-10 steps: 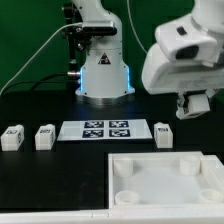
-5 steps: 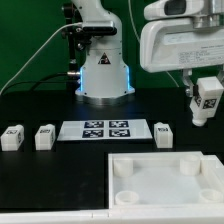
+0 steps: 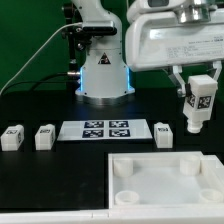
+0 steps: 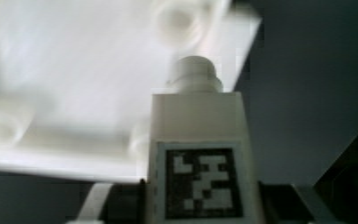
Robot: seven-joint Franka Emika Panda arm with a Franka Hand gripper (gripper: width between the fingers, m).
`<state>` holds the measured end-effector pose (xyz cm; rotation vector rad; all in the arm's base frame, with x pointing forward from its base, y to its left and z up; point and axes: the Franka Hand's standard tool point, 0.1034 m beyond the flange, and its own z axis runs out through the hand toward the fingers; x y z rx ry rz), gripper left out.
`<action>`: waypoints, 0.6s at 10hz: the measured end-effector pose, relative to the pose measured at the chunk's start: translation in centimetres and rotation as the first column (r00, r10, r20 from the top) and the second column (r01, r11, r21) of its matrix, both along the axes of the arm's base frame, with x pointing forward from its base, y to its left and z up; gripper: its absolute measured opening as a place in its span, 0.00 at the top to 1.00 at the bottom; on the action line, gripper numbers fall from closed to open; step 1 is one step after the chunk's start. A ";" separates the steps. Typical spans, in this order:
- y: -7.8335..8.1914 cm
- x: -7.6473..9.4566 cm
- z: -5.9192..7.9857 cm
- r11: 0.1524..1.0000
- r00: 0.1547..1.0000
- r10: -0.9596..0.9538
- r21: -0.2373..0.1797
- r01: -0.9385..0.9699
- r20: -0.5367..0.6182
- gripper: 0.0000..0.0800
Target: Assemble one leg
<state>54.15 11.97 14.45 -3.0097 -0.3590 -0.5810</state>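
The pincer is shut tight on one leg and holds it up in the air, peg end pointing down. Since half a second ago, pincer and leg have slid a little toward the exterior view's left. The white tray lies below the pincer. Another leg stands on the table, lower down beside it.

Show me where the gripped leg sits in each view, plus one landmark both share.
Exterior view: the leg hangs in the air at the exterior view's right.
Wrist view: the leg fills the middle, tag toward the camera.
Shared landmark: the white tray; in the wrist view, tray behind the leg.
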 end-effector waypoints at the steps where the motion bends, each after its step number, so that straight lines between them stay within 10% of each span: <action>1: -0.1 1.4 0.3 1.000 1.000 0.001 -0.001 -0.001 0.017 0.64; 6: -0.5 3.1 0.9 1.000 0.999 0.003 -0.001 -0.003 0.040 0.64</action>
